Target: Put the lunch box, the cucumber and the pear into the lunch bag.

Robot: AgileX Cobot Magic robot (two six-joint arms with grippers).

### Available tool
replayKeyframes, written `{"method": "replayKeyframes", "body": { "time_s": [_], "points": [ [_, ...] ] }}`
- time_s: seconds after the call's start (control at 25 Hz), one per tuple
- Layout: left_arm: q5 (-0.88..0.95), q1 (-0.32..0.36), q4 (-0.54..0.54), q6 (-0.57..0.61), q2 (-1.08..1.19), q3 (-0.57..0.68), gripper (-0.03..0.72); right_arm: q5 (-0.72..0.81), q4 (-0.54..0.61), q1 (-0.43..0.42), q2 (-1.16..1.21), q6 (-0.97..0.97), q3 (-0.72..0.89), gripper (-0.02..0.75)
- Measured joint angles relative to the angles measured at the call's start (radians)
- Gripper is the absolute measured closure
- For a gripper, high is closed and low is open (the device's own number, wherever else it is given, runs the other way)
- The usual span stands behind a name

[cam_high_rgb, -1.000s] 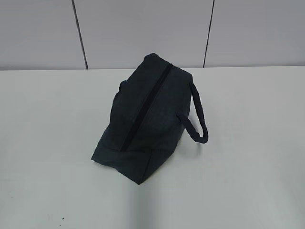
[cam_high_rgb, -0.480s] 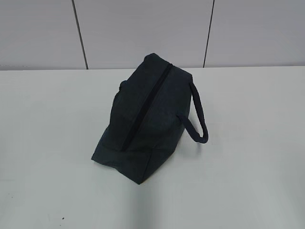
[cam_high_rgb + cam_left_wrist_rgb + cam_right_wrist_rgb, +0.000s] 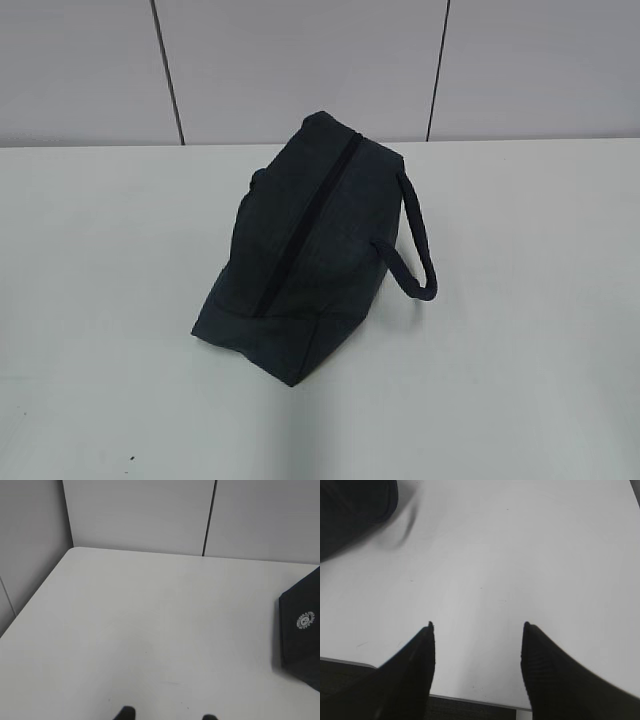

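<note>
The dark navy lunch bag [image 3: 300, 250] lies on the white table in the exterior view, its black zipper [image 3: 305, 215] running along the top and closed, its strap handle [image 3: 415, 245] looped to the right. A corner of the bag with a round white logo shows at the right of the left wrist view [image 3: 302, 630], and its edge at the top left of the right wrist view [image 3: 355, 510]. My left gripper [image 3: 167, 715] is open and empty over bare table. My right gripper [image 3: 477, 627] is open and empty near the table's front edge. The lunch box, cucumber and pear are out of view.
The white table [image 3: 520, 350] is backed by a grey panelled wall [image 3: 300, 60]. Its left corner and a side wall show in the left wrist view [image 3: 70, 550]. The table's front edge [image 3: 470, 697] lies just under my right gripper.
</note>
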Motion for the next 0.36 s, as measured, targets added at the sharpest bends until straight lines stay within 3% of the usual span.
{"method": "replayKeyframes", "body": {
  "time_s": [0.36],
  "points": [
    [0.0,0.0,0.0,0.0,0.0,0.0,0.432,0.0,0.0,-0.001,0.0,0.0,0.0,0.302]
  ]
}}
